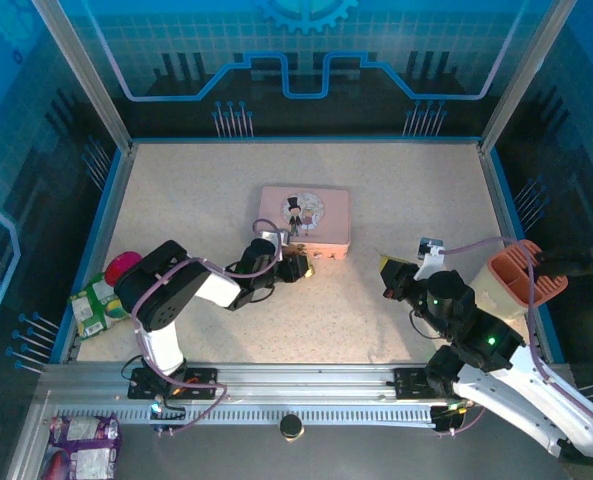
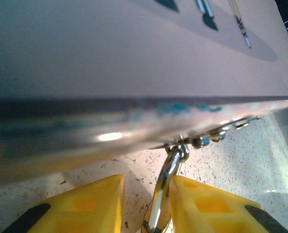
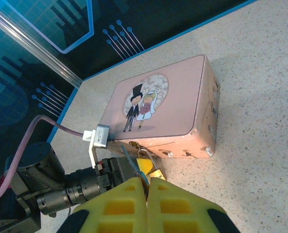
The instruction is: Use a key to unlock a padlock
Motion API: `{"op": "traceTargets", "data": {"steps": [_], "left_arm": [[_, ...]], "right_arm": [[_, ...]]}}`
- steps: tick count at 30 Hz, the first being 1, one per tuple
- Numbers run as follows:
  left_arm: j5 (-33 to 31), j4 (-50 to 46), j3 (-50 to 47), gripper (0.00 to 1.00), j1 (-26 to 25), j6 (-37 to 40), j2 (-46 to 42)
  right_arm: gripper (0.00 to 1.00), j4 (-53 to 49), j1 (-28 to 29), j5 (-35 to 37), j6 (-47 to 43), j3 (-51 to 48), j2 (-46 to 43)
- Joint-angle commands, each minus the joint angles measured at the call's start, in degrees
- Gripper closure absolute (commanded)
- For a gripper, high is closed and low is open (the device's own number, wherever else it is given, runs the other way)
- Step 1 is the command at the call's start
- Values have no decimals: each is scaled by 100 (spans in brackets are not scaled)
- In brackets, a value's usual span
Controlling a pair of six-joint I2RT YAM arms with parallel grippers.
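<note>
The small brass padlock (image 3: 157, 173) hangs by its silver shackle (image 2: 166, 187) from the hasp on the front of the pink tin (image 1: 306, 215). My left gripper (image 2: 147, 180) stands open around it: the right yellow finger (image 2: 207, 204) touches the shackle, and the left finger (image 2: 93, 204) is a gap away. From above, this left gripper (image 1: 296, 266) sits at the tin's front edge. My right gripper (image 3: 147, 180) is shut on the thin grey key (image 3: 134, 162), whose blade sticks up past the fingertips, a short way from the padlock. In the top view the right gripper (image 1: 389, 270) is right of the tin.
The tin's lid (image 3: 158, 97) carries a cartoon couple. An orange cup (image 1: 516, 280) stands at the right wall. A red object and a green packet (image 1: 101, 300) lie by the left wall. A round black knob (image 1: 292, 426) sits on the front rail. Bare table lies between the arms.
</note>
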Motion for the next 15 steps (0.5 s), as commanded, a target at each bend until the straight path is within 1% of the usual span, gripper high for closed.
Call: {"op": "traceTargets", "data": {"steps": [1,15], "left_arm": [[-51,55,105,72,-55,-25,98],[-191,221,-7,88,-126,-115,2]], "right_arm": [[100,185,77,-57,113,-68,-73],[100,253,101,-81,292,-218,-107]]}}
